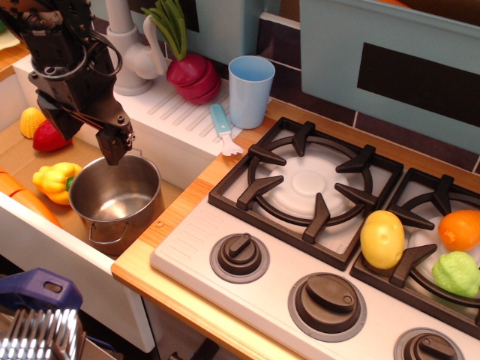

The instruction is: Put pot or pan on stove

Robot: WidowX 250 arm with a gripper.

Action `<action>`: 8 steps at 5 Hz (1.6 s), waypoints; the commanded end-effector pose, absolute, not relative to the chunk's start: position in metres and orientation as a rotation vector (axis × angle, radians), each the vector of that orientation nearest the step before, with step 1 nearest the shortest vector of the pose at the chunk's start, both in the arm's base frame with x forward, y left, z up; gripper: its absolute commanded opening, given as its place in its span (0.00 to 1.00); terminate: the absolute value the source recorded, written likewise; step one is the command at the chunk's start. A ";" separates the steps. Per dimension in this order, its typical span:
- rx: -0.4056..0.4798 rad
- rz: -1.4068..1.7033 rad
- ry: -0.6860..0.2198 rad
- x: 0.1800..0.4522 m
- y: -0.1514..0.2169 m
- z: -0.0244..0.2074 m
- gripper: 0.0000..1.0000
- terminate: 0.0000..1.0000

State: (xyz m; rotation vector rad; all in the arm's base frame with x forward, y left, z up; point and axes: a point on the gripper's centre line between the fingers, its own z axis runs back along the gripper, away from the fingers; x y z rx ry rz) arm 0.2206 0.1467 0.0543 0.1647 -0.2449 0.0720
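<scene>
1. Pot (116,201) sits upright in the sink (30,229), left of the stove (330,247), near the sink's right wall; not on a burner.
2. Gripper (115,147) hangs over the pot's back rim, fingertips at or just inside the rim; it's open, the tips dark and spread apart.
3. Left burner (307,184) is bare. Right burner carries a lemon (382,238), an orange (460,229) and a green veg (455,273).
4. Also in the sink: yellow pepper (54,181) just beside the pot's left side, w/ a red veg (47,137) and corn (31,120) further back.
5. Blue cup (250,90) stands upright on the counter behind the stove, a blue-handled utensil (223,129) beside it, radish (193,75) to its left, faucet (131,52) by the radish.
6. Three knobs (240,255) run along the stove front.
</scene>
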 end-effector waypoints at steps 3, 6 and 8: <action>0.070 0.110 -0.241 0.225 0.128 0.026 1.00 0.00; -0.014 0.126 -0.276 0.226 0.121 -0.015 1.00 0.00; -0.024 0.130 -0.264 0.231 0.119 -0.035 1.00 0.00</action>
